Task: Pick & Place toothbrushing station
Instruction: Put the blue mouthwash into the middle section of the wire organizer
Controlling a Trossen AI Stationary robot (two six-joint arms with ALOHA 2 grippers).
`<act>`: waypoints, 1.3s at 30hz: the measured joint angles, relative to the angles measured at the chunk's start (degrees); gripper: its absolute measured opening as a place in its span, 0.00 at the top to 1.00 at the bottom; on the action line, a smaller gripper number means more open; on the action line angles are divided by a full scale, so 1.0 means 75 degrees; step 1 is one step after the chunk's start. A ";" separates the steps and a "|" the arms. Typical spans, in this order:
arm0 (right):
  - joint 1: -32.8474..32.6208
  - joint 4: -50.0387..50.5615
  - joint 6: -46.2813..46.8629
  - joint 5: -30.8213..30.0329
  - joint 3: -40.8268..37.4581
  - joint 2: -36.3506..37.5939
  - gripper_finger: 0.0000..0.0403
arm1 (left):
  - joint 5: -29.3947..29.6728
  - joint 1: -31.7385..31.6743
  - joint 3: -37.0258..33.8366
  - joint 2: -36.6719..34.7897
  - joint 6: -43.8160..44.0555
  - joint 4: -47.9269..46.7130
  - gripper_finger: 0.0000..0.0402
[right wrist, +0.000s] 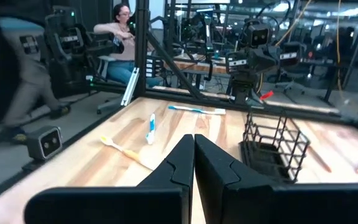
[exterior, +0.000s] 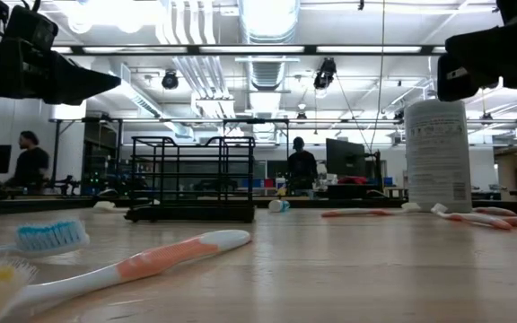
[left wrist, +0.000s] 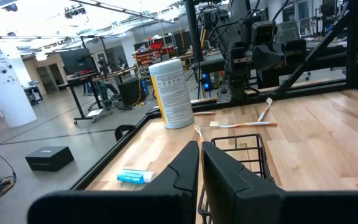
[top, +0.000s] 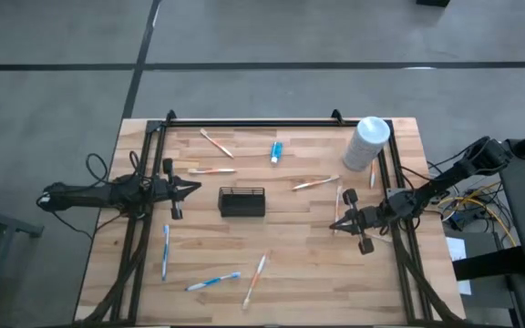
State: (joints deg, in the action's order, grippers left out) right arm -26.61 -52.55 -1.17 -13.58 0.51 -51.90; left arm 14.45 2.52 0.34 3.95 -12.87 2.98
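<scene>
The toothbrushing station, a small black wire basket, stands on its base at the middle of the wooden table; it also shows in the low view and both wrist views. Several toothbrushes lie flat around it, among them an orange-and-white toothbrush and a blue toothbrush near the front edge. My left gripper hangs shut, level, just left of the basket. My right gripper hangs shut, level, to the basket's right. Neither holds anything.
A tall white-topped canister stands at the far right corner. A blue-and-white toothpaste tube lies near the far edge. Black frame rails run along the table's far, left and right sides. People sit and stand in the room beyond.
</scene>
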 joint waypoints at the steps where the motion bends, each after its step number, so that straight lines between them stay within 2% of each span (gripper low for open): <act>1: 0.0001 -0.0028 0.0136 0.0000 0.0000 0.0000 0.98 | 0.0000 0.0000 0.0000 0.0000 -0.0001 0.0000 0.94; 6: 0.0003 -0.0009 0.0735 -0.0016 0.0228 -0.0013 0.98 | -0.0001 0.0001 0.0000 0.0000 0.0001 0.0000 0.94; 9: 0.0001 0.0662 0.0608 -0.0305 0.0686 -0.0050 0.98 | 0.0000 0.0000 0.0000 0.0000 0.0001 0.0000 0.94; 12: 0.0003 0.2192 0.0375 -0.0693 0.1475 -0.0053 0.98 | 0.0000 0.0000 0.0000 0.0000 0.0001 0.0000 0.94; 16: 0.0055 0.4616 0.1028 -0.0868 0.2689 -0.0096 0.98 | 0.0001 0.0001 0.0000 0.0003 0.0000 0.0000 0.94; 20: 0.0284 0.6196 0.1890 -0.1323 0.3957 -0.0105 0.98 | -0.0002 0.0000 0.0000 0.0003 0.0001 0.0000 0.94; 24: 0.0820 0.7438 0.1888 -0.1970 0.5170 -0.0116 0.98 | 0.0001 0.0001 0.0000 0.0003 0.0000 0.0000 0.94; 29: 0.1831 0.8748 0.1749 -0.1941 0.6482 -0.0424 0.98 | 0.0001 0.0003 0.0000 0.0003 -0.0002 0.0000 0.94; 33: 0.2701 0.9839 0.1727 -0.1296 0.7412 -0.0914 0.98 | -0.0002 0.0000 0.0000 0.0003 -0.0001 0.0000 0.94; 36: 0.3278 1.0170 0.1364 -0.0795 0.7954 -0.1374 0.98 | -0.0002 0.0001 0.0000 0.0003 0.0001 0.0000 0.94; 39: 0.3713 1.0183 0.1197 -0.0721 0.8386 -0.1933 0.98 | -0.0001 0.0001 0.0000 0.0003 0.0001 0.0000 0.94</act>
State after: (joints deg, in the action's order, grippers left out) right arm 1.24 23.82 7.81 -18.99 63.41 -66.40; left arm 14.45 2.53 0.34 3.97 -12.86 2.98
